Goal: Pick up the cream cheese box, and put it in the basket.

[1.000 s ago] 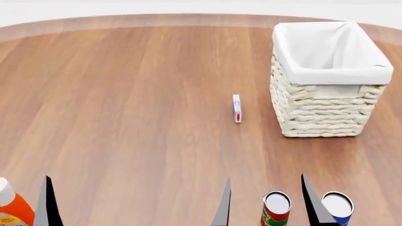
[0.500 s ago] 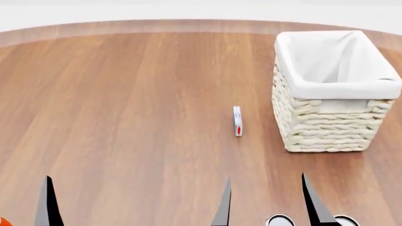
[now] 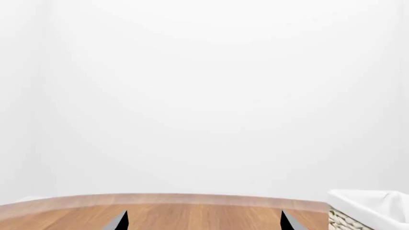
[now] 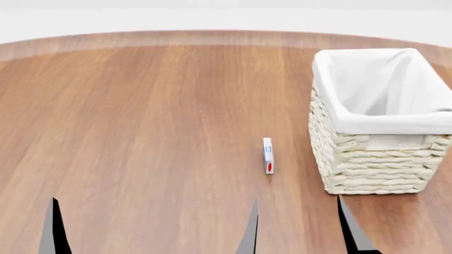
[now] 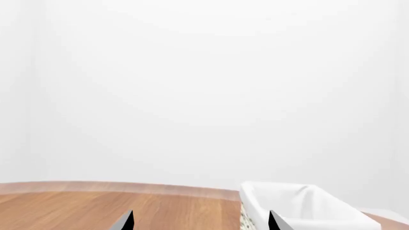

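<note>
The cream cheese box [image 4: 268,155] is a thin white box with a red oval, standing on its edge on the wooden table [image 4: 141,116]. It is just left of the wicker basket [image 4: 374,164], apart from it. The basket's white liner also shows in the left wrist view [image 3: 367,211] and the right wrist view [image 5: 300,206]. My left gripper [image 4: 152,227] is open, its fingertips wide apart at the near edge, well short of the box. My right gripper [image 5: 201,221] is open too; both its fingers show in the head view. Both hold nothing.
The round table's far edge [image 4: 226,34] curves in front of a plain white background. The basket is empty inside.
The head view has shifted, so the box and basket sit lower in the picture. The two cans and the orange bottle have dropped out of view at the near edge. Fingertips look unchanged.
</note>
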Controlling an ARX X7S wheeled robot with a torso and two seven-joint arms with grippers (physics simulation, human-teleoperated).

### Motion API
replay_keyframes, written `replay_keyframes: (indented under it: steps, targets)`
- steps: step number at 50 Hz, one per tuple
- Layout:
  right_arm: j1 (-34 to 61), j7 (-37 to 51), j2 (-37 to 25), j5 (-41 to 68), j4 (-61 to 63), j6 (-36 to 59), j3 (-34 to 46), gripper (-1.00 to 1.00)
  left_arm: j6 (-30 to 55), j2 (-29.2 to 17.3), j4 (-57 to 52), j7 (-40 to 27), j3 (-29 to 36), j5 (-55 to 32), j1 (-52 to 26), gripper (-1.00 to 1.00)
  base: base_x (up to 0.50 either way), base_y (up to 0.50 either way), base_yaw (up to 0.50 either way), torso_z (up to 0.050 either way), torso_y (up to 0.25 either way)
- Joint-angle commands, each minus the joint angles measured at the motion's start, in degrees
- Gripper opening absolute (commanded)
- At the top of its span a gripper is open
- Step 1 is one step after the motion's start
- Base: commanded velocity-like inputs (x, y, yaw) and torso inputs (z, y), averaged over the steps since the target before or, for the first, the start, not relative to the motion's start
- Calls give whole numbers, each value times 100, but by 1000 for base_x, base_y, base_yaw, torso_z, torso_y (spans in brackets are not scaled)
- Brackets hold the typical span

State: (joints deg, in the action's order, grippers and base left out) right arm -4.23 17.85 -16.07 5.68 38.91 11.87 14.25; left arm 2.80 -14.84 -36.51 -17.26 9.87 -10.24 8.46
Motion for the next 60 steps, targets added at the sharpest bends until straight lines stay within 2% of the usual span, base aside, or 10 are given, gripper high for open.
replay_keyframes:
  steps: [1,60]
  targets:
    - [15,40,-32,27,-8,-12,37,100,-2,-30,6,-32,25,-13,-9,100,270,0,0,0,0]
    - [67,233,-180,107,-9,-18,176,100,-66,-204,66,-228,99,-140,-68,100,272,0,0,0,0]
